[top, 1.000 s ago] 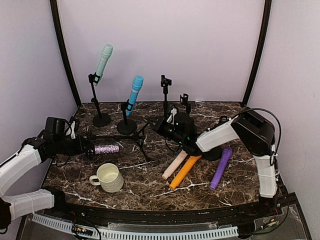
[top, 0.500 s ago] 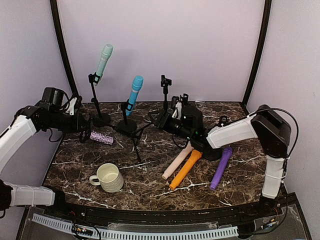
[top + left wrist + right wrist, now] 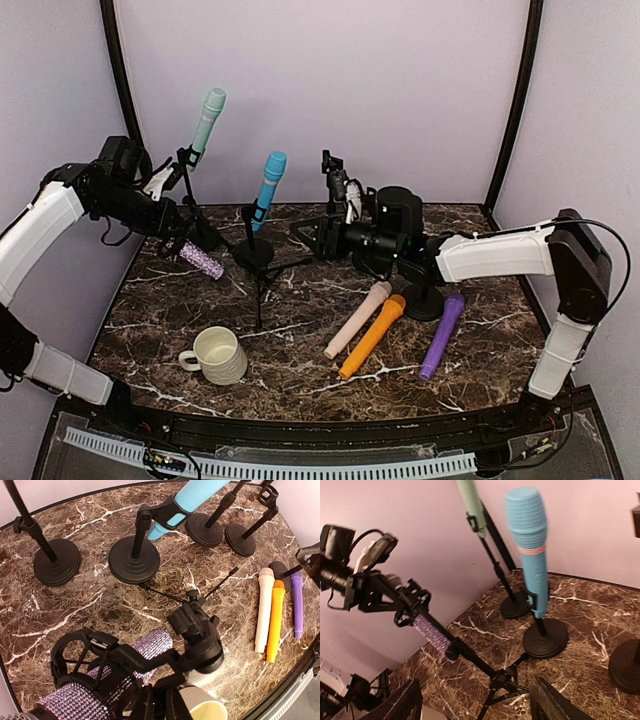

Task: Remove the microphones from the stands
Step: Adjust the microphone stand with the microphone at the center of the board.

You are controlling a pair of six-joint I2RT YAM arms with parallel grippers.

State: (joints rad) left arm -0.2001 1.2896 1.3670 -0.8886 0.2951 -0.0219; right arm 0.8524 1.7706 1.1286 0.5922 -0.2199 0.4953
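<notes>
L pincer (image 3: pixel 159 703) shut narrow on tilted stand, sparkly microphone (image 3: pixel 201 261) sits in its clip (image 3: pixel 80 647). R pincer (image 3: pixel 477 705) wide, tripod hub (image 3: pixel 504 676) just ahead betw. its fingers. Judgement: R should clamp the stand first, then L draws the mic out along its axis, w/o twisting.

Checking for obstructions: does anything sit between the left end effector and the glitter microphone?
Nothing visible does. The left end effector appears to grip the stand, not the purple glitter microphone; only the tripod stand's holder, ringed around the microphone, holds it.
</notes>
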